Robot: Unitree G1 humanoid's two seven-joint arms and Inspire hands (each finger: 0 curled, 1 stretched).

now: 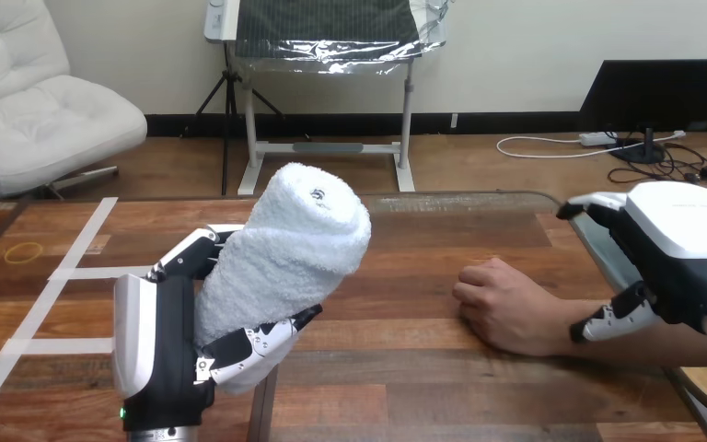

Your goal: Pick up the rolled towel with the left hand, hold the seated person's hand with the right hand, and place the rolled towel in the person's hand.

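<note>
Within the left hand [154, 343], the rolled towel [287, 247] seems clasped.

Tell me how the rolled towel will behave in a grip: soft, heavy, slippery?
The towel probably squashes: fingers of the left hand sink into it. Its fuzzy surface likely resists slipping. It seems light, held up tilted by its lower end.

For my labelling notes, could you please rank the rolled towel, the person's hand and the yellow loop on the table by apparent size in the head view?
1. the rolled towel, held nearer the camera, so nearness flatters it.
2. the person's hand.
3. the yellow loop, clearly smallest.
</note>
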